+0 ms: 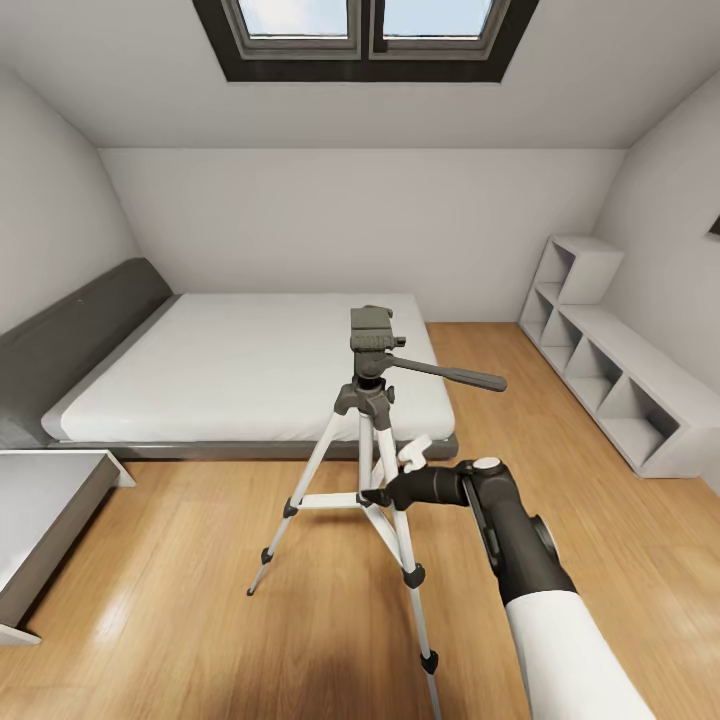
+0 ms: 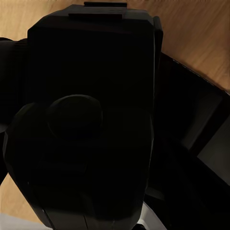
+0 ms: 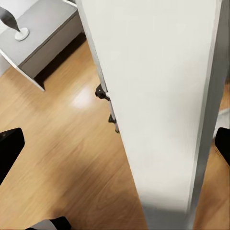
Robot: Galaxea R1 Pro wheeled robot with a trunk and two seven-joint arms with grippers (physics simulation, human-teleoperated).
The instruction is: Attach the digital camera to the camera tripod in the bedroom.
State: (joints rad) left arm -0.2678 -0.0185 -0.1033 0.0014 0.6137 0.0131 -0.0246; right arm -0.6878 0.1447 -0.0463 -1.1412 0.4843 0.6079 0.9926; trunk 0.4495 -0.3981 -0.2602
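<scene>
The camera tripod (image 1: 372,420) stands on the wood floor in front of the bed, its dark pan head (image 1: 372,335) bare and its long handle (image 1: 450,375) pointing right. My right gripper (image 1: 376,495) reaches in from the right at the level of the leg brace. In the right wrist view it is open, with a silver-white leg (image 3: 158,96) between its black fingertips (image 3: 10,148). A chunky black body, the digital camera (image 2: 91,96), sits very close in the left wrist view over the wood floor. My left gripper (image 2: 120,158) looks shut on it, and its fingers are lost in the dark.
A low grey bed (image 1: 250,365) with a white mattress lies behind the tripod. White cube shelves (image 1: 610,370) line the right wall. A grey-white cabinet (image 1: 40,510) stands at the left. The double skylight (image 1: 365,30) is overhead. Wood floor surrounds the tripod.
</scene>
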